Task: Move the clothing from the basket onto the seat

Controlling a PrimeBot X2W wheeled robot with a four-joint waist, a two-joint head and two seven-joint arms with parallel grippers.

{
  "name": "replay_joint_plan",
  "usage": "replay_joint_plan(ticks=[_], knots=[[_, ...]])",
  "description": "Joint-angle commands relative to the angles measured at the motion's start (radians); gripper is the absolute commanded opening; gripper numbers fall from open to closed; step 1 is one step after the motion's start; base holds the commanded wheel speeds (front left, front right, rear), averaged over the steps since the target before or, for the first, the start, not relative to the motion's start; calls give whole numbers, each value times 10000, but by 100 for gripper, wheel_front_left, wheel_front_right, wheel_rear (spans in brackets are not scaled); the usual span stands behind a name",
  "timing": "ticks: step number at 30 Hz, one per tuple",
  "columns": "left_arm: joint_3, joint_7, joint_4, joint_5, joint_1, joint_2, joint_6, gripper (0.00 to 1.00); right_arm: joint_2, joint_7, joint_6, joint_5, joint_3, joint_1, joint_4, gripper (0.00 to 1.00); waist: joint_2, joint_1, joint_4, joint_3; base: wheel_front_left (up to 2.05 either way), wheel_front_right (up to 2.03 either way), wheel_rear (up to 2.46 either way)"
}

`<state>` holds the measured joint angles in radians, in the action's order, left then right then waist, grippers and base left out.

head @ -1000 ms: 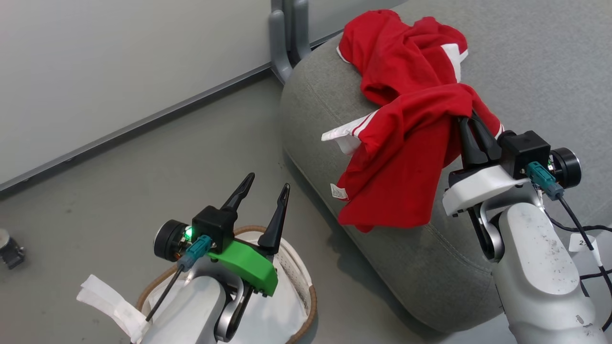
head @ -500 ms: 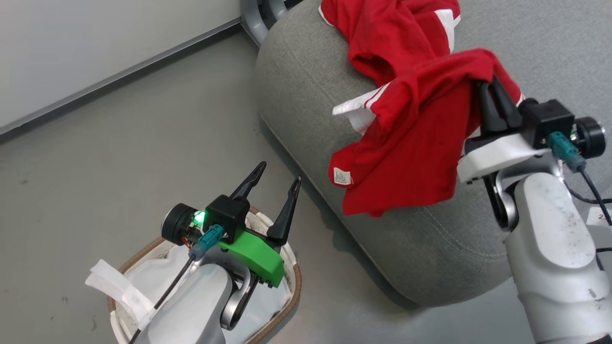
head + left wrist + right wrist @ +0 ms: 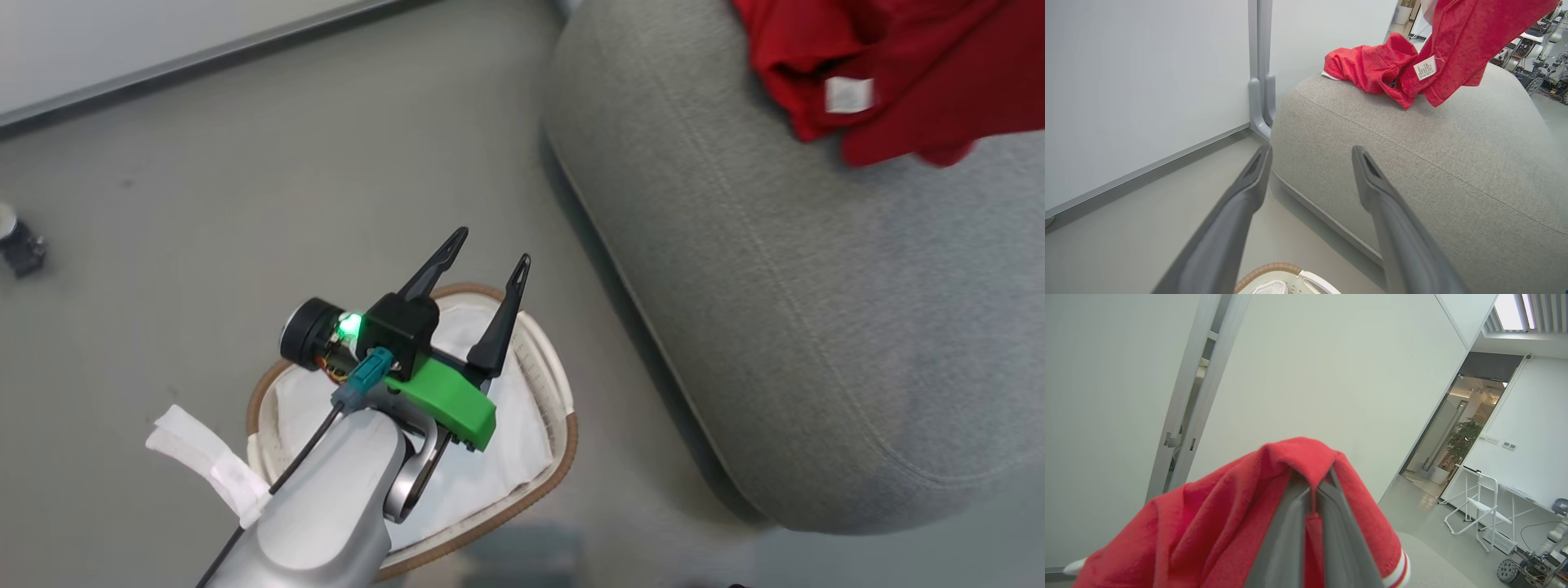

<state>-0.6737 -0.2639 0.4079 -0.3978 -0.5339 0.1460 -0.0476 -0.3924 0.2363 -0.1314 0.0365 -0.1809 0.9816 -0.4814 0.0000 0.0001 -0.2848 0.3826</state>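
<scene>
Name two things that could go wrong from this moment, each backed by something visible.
1. The held shirt drapes over the fingers of the shut right gripper, so it may snag when released.
2. Part of the shirt lies near the rounded edge of the seat; the hanging part could drag it off.

This looks like a robotics lab in an office-type building. It has plain white partition walls (image 3: 1331, 375) on grey metal posts (image 3: 1259, 81) and a smooth grey floor (image 3: 245, 163). At the right of the right wrist view are a glass doorway (image 3: 1453, 428), a potted plant (image 3: 1466, 441), a white folding chair (image 3: 1480, 510) and another wheeled robot (image 3: 1508, 571).
</scene>
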Motion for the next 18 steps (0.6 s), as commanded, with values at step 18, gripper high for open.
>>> replay_joint_plan(ticks=[18], knots=[[-381,142,-595,595,-1188,-139,133,100,-431,133,15,1350,-2243,1138,-3244,0,0,-1,1921,2845,0,0,0]])
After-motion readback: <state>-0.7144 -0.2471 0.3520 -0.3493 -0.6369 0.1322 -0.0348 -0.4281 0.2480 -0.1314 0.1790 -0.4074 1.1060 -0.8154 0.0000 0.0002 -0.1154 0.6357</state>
